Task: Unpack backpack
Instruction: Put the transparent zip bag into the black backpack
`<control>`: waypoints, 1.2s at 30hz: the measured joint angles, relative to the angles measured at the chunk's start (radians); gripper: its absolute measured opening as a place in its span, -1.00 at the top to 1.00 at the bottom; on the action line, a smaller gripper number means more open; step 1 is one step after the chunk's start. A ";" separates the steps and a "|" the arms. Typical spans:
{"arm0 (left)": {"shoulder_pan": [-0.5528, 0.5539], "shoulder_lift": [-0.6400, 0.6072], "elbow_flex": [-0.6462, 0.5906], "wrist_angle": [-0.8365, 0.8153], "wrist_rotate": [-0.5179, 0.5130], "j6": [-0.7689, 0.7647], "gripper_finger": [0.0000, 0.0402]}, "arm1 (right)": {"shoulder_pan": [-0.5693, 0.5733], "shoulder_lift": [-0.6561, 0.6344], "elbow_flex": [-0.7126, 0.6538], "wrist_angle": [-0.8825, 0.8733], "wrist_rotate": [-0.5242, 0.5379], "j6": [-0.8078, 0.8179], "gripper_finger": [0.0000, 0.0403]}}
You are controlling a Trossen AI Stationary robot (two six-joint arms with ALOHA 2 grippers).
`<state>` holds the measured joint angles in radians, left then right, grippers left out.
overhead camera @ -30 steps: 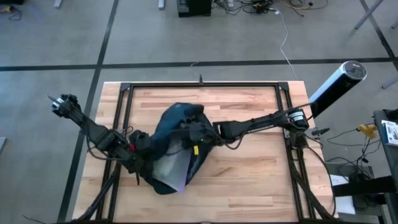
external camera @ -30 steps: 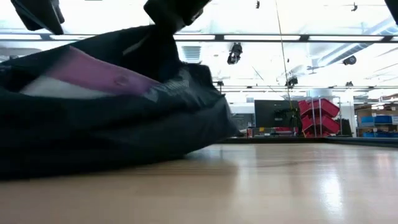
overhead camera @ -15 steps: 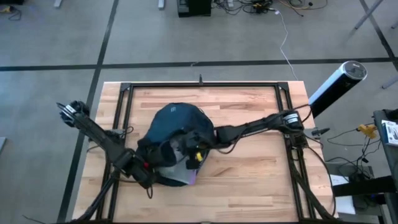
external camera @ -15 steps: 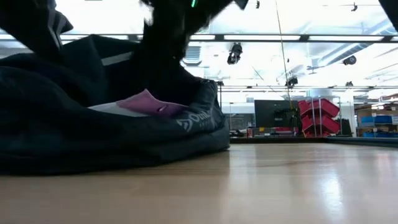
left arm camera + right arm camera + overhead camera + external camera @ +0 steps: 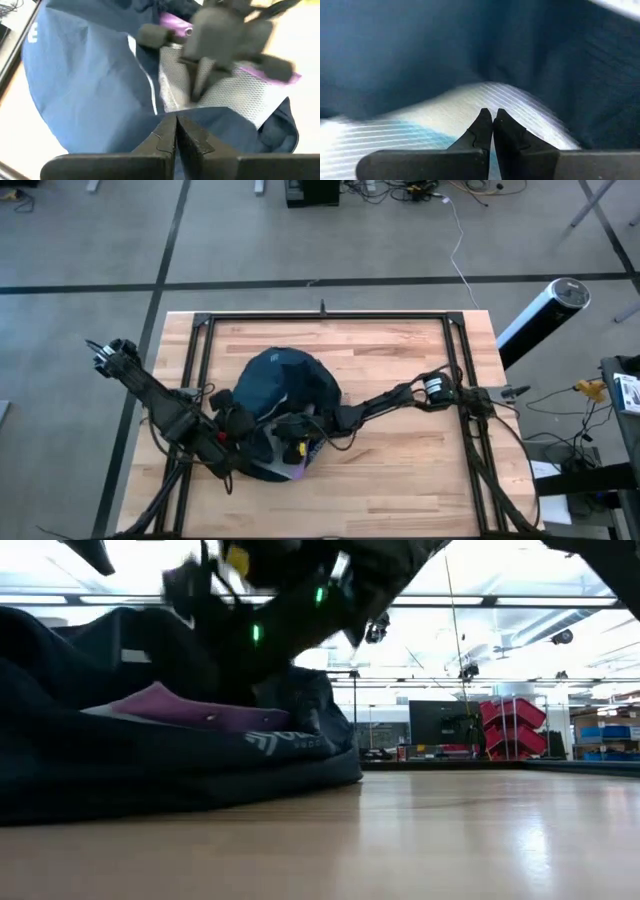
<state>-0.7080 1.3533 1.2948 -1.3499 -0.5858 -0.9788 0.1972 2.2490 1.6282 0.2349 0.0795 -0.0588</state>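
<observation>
Pale butcher-block planks run the length of the table [image 5: 400, 450], bare along its near edge and right half; just behind that near strip, left of centre, the backpack [image 5: 285, 380] lies slumped on its side, dark navy, its open mouth facing the near edge with a clear pouch [image 5: 225, 95] edged in purple showing inside; the left gripper [image 5: 176, 131] sits at the bag's near-left rim, fingers pressed together on the lip of navy cloth, which looks pinched between the tips, though the fold there is hard to read; the right gripper [image 5: 492, 125] has reached in from the right and is down inside the opening, fingers likewise pressed together, tips against a pale ribbed surface with blue lining all around, and whether anything is caught between them I cannot tell; farther back the rounded top of the bag faces the far edge; beyond the table, the low view shows a lit workshop with red bins [image 5: 512, 725]; the step in hand looks like reaching in for the first item while the mouth is held; next, the right gripper likely has to part its fingers, settle them across the pouch edge, close and draw it out toward the bare planks.
</observation>
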 joint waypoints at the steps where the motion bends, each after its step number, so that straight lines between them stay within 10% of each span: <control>1: -0.001 0.000 0.002 -0.017 0.000 -0.004 1.00 | 0.006 -0.029 0.003 0.007 -0.026 -0.022 1.00; 11: -0.007 0.001 -0.125 0.007 0.002 -0.095 1.00 | 0.032 -0.390 0.007 -0.354 0.171 -0.211 1.00; 18: -0.007 0.002 -0.367 0.414 0.087 -0.088 1.00 | -0.012 -0.544 0.005 -0.695 0.238 -0.133 1.00; 25: -0.008 0.019 -0.526 0.575 0.294 -0.181 1.00 | -0.028 -0.530 -0.041 -0.807 0.230 -0.071 1.00; 36: -0.010 0.015 -0.520 0.537 0.278 -0.190 1.00 | -0.003 -0.309 -0.227 -0.587 -0.035 -0.073 1.00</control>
<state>-0.7180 1.3683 0.7752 -0.8131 -0.3076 -1.1687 0.1937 1.9401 1.4016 -0.3524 0.0445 -0.1314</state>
